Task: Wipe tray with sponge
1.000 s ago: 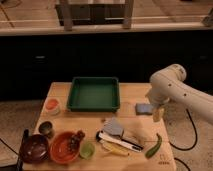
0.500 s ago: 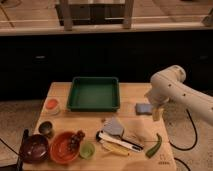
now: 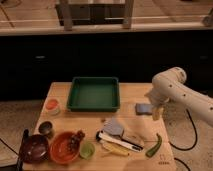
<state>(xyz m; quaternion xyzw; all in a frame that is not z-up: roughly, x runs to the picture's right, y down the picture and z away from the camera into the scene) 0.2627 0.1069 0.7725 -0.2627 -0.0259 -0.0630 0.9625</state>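
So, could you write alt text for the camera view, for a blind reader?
A white robot arm reaches in from the right, its gripper hanging beside the blue-grey sponge on a wooden table. The green tray lies further left; bowls and utensils lie nearer the camera.

one camera, high and set back, looks down over the whole table (image 3: 59, 93); the gripper (image 3: 156, 113) hangs at right beside the sponge (image 3: 143, 108).

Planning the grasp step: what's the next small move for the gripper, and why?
Probably ease the open gripper sideways and down onto the sponge: it hangs just beside it, and the sponge lies ungrasped on the table, outside the tray.
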